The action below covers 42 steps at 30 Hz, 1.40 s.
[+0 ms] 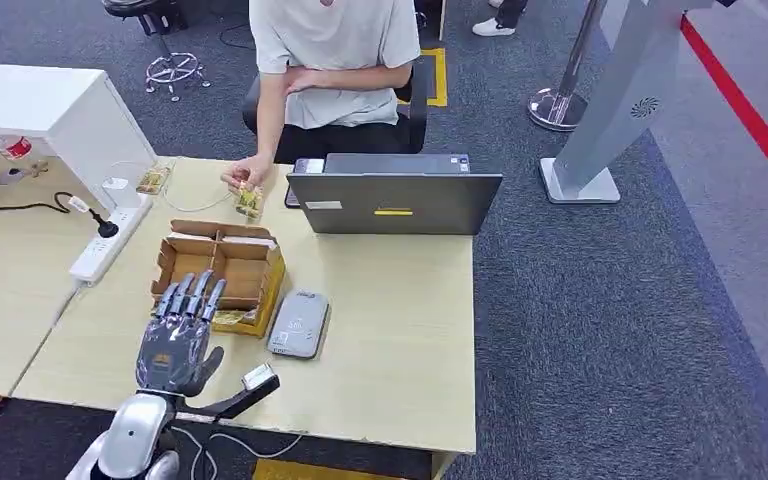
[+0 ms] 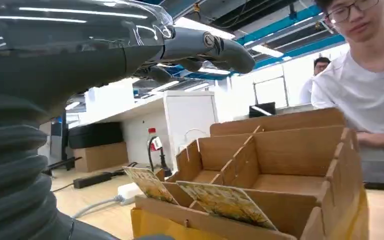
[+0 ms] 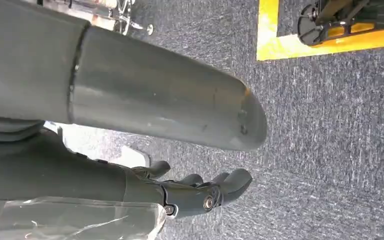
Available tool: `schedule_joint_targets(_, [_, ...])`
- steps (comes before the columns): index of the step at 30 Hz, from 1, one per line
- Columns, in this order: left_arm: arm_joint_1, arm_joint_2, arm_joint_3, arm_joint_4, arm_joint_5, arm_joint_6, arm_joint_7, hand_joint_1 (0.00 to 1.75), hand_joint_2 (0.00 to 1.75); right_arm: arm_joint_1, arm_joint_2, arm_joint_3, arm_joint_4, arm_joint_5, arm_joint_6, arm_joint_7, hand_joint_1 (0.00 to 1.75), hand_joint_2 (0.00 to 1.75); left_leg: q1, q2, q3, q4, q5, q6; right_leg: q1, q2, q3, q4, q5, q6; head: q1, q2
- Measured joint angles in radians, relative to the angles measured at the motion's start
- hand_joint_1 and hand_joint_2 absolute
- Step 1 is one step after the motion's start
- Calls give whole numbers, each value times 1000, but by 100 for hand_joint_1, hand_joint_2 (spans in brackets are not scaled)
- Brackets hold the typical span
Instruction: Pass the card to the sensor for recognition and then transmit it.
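My left hand [image 1: 180,335] hovers flat over the table's near left part, fingers spread and holding nothing, fingertips at the front of a divided cardboard box [image 1: 222,268]. Yellow patterned cards [image 1: 232,318] lean in the box's front compartment. In the left wrist view the fingers [image 2: 200,47] reach above the box [image 2: 280,165] and the two cards [image 2: 225,202]. A grey card sensor [image 1: 299,323] lies flat just right of the box. My right hand [image 3: 200,192] hangs over the carpet, fingers loosely extended, with nothing in it.
A person [image 1: 330,60] sits behind the table, one hand holding a card [image 1: 249,200] near the box. An open laptop [image 1: 395,200] stands at the back. A power strip [image 1: 108,240] and cables lie left, beside a white cabinet [image 1: 50,110].
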<state>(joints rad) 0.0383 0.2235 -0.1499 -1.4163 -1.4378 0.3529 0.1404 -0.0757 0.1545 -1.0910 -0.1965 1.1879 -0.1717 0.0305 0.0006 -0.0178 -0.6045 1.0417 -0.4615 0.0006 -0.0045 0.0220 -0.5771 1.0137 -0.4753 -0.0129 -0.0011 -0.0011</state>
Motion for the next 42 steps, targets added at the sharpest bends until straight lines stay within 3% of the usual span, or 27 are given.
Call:
schedule_joint_targets(5, [-38,-15,30,66,5,8,-15,0,175,-1,-1,1,0,8,1,2,0,0,0,0,0,0,0,0,0,0,0,0,0,0,0,0])
schedule_joint_targets(14, [-52,-21,37,93,7,16,-20,0,175,0,-1,4,0,16,3,2,0,0,0,0,0,0,0,0,0,0,0,0,0,0,0,0])
schedule_joint_targets(17, [-118,-55,45,212,-4,52,-48,0,175,-2,-2,24,0,31,13,2,0,0,0,0,0,0,0,0,0,0,0,0,0,0,0,0])
schedule_joint_targets(21, [-124,-64,45,232,-6,61,-50,0,175,-2,-2,26,0,31,13,2,0,0,0,0,0,0,0,0,0,0,0,0,0,0,0,0])
schedule_joint_targets(22, [-125,-66,45,235,-6,62,-50,175,175,-2,-2,26,0,31,13,2,0,0,0,0,0,0,0,0,0,0,0,0,0,0,0,0])
schedule_joint_targets(42, [-126,-70,53,264,42,119,-90,175,175,-3,-5,26,0,39,16,0,0,0,0,0,0,0,0,0,0,0,0,0,0,0,0,0])
